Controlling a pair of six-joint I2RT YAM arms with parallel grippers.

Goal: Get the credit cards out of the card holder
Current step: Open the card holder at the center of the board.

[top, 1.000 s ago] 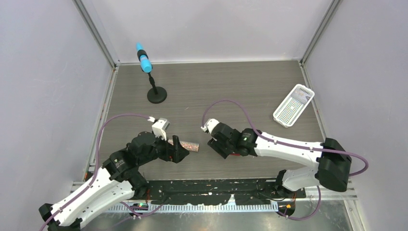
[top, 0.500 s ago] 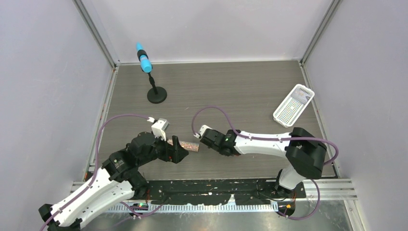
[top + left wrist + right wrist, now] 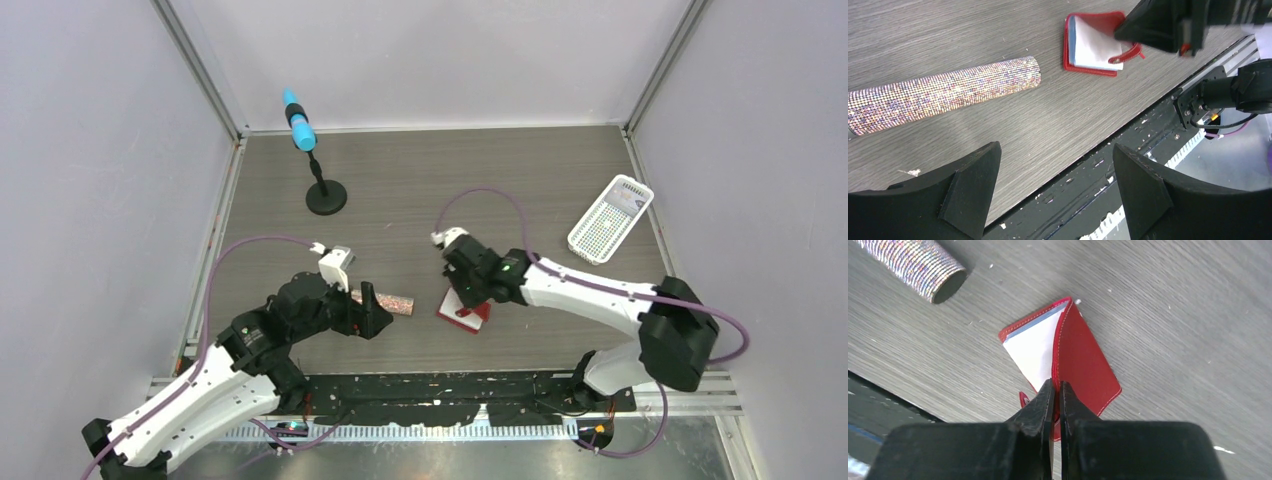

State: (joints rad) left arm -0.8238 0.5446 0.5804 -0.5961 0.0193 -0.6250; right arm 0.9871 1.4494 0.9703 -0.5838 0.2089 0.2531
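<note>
The red card holder [image 3: 462, 310] [image 3: 1091, 68] [image 3: 1088, 357] lies on the table near its front edge, with its cover lifted partway. My right gripper [image 3: 468, 298] [image 3: 1057, 386] is shut on the edge of that red cover. Under the cover shows a pale white face with a light blue-grey rim [image 3: 1033, 347] [image 3: 1093, 45]. I cannot tell whether it is one of the credit cards or the inner pocket. My left gripper [image 3: 375, 312] [image 3: 1054, 147] hangs open and empty over the front edge, left of the holder.
A glittery pink-brown tube [image 3: 392, 302] [image 3: 943, 95] [image 3: 913, 265] lies between the two grippers. A white perforated basket [image 3: 610, 218] sits at the right, a black stand with a blue top [image 3: 312, 165] at the back left. The black front rail [image 3: 1148, 150] runs along the table edge.
My right gripper has closed on the card holder's cover and turned, so the red holder now shows. The left arm has hardly moved.
</note>
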